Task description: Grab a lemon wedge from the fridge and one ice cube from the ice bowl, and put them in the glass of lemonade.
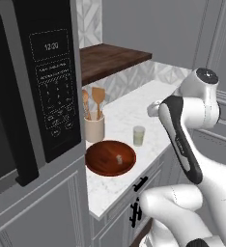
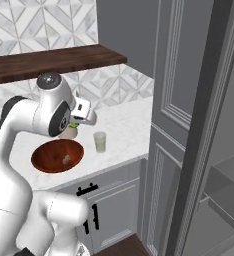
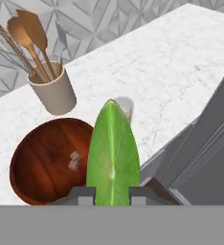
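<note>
On the white marbled counter point(image 1: 129, 113) we log three vessels: one wide reddish-brown wooden ice bowl point(image 1: 110, 157), one small clear tumbler of pale greenish lemonade point(image 1: 139, 136) and one beige utensil crock point(image 1: 94, 129). In the left base view the tumbler stands at about two o'clock from the bowl, near it but apart; the crock sits just beside the bowl at eleven o'clock. We count two wooden utensils point(image 1: 98, 100) in the crock from that view; the hand view adds a wire whisk point(image 3: 8, 50).

One pale translucent ice cube point(image 3: 74, 160) lies inside the bowl, right of its centre in the hand view; we cannot tell whether a second piece lies against it.

Our two-finger gripper point(image 3: 112, 195) is clamped on one green lemon wedge point(image 3: 112, 153), held upright between the dark tips. The wedge stands in the way of the tumbler in the hand view, with a sliver of rim showing at its one o'clock. In the right base view the gripper point(image 2: 75, 123) hangs above the counter, at one o'clock from the bowl and ten o'clock from the tumbler.

Around: a dark wooden shelf point(image 1: 110, 58) above, grey panelled cabinets point(image 2: 111, 200) with three black handles below, one black microwave panel point(image 1: 54, 87) at nine o'clock.
</note>
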